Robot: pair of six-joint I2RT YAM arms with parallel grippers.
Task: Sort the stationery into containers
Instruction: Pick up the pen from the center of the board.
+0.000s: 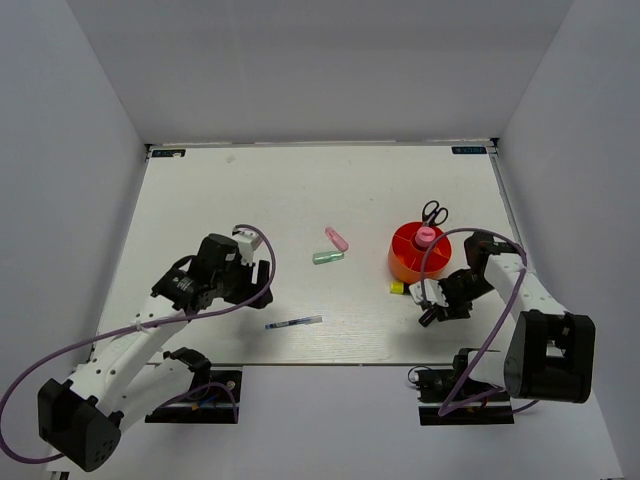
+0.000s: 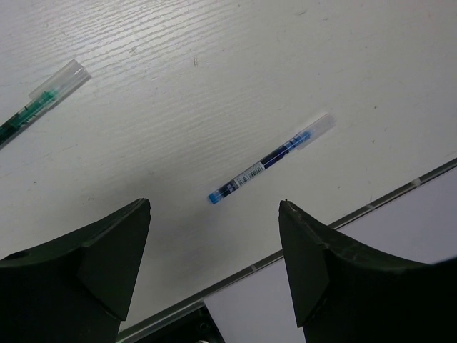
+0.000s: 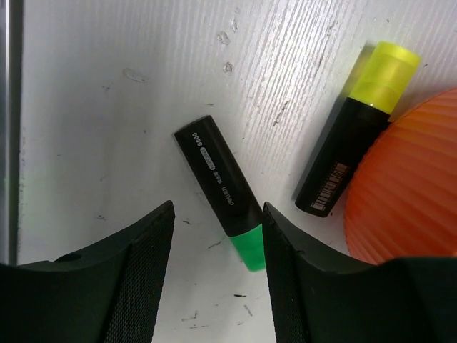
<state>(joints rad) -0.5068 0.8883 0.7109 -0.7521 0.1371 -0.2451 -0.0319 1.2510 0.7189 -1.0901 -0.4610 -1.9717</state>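
- Two sets of fingers, both spread, neither gripping anything.
- Nearest: thin blue pen (image 1: 293, 323) flat on the counter (image 1: 250, 190) close to its near edge, just ahead of the open left fingers (image 2: 93, 271), untouched.
- Second clear-capped pen (image 2: 39, 103), green ink, lies well apart from it in the left wrist view.
- Right fingers (image 3: 136, 279) open, straddling the green-black marker (image 3: 218, 186) lying on the counter; contact unclear.
- Yellow-black marker (image 3: 357, 136) near it, just beside the orange-red cup (image 3: 414, 193).
- Cup right of centre, fat pink tube (image 1: 425, 237) upright inside.
- Pale green marker (image 1: 327, 257) and pink marker (image 1: 337, 239) mid-counter, just beside each other, left of cup.
- Black-handled scissors (image 1: 434, 212) at the cup's far side; inside or behind, cannot tell.
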